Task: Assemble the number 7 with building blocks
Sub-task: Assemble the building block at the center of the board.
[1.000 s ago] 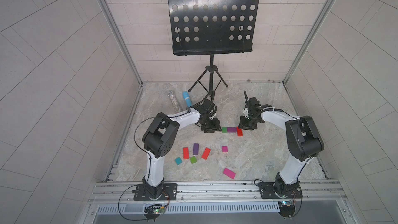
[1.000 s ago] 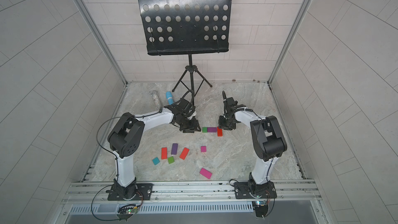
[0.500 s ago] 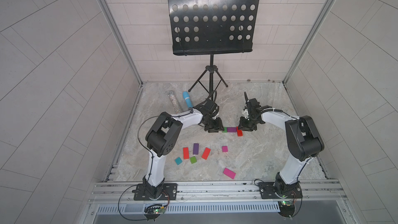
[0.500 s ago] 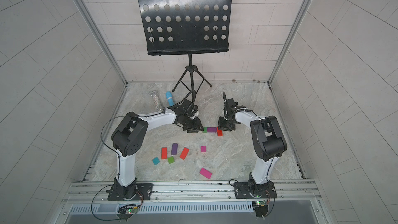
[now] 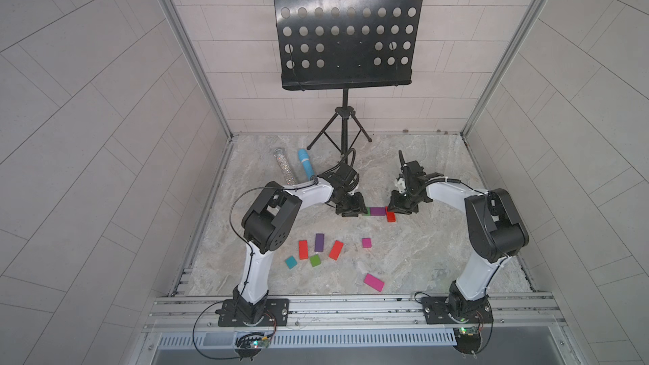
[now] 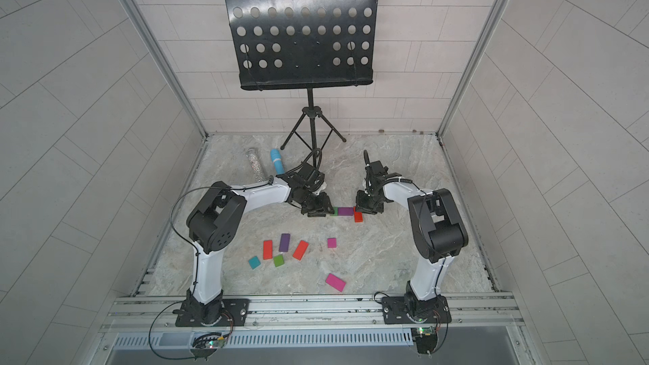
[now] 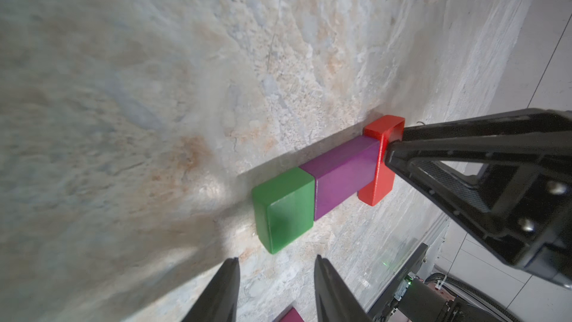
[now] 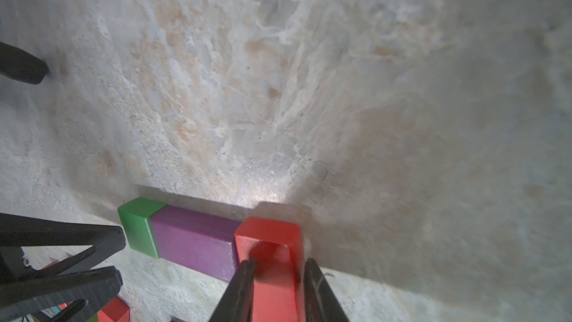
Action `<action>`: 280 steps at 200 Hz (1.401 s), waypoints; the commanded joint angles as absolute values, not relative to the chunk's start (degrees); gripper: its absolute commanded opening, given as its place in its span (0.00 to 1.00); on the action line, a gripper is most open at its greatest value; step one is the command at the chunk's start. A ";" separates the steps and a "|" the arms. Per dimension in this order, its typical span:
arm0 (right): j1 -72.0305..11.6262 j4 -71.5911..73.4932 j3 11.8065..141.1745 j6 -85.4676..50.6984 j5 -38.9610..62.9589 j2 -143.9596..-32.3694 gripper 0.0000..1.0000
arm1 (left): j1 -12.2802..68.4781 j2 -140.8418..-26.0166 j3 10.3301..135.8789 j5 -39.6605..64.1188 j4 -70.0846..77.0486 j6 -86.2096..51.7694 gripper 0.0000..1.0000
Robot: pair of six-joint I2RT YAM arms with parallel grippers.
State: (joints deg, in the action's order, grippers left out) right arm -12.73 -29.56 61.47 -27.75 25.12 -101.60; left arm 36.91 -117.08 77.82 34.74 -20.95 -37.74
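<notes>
The right gripper [image 8: 277, 269] clamps the red block [image 8: 267, 233] across its width, seating it crosswise against the purple block [image 7: 343, 178]. This is judged to be the corner of the 7. The left gripper [image 7: 275, 266], jaws apart and empty, is just short of the green block [image 7: 286, 209], moving in toward it. The red block's far end is partly hidden beneath the right gripper.

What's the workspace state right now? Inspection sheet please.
Surface: marbled table, no damage seen.
Job's things: green block, purple block and red block touch in a row, red crosswise; seven loose blocks nearer the arm bases.
Clutter: glitter tube, blue microphone, beside the left arm.
Grippers: left gripper open, empty, just short of the green block; right gripper astride the red block, grip unclear.
Cables: black cable loops off the left arm, clear of blocks.
Surroundings: music stand at back; tiled walls.
</notes>
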 commanded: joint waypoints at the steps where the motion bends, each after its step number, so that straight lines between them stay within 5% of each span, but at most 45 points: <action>1: -13.09 -29.44 60.58 -28.32 24.85 -101.79 0.32 | 37.35 -117.53 79.48 35.06 -19.79 -38.24 0.45; 280: -14.59 -30.40 59.97 -32.17 22.32 -100.83 0.32 | 37.71 -117.73 79.39 35.42 -18.90 -38.68 0.46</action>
State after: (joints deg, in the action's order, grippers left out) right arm -13.89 -28.80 61.08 -31.62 24.05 -101.49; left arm 37.50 -117.34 78.32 35.16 -19.88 -38.15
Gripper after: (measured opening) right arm 0.318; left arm 0.455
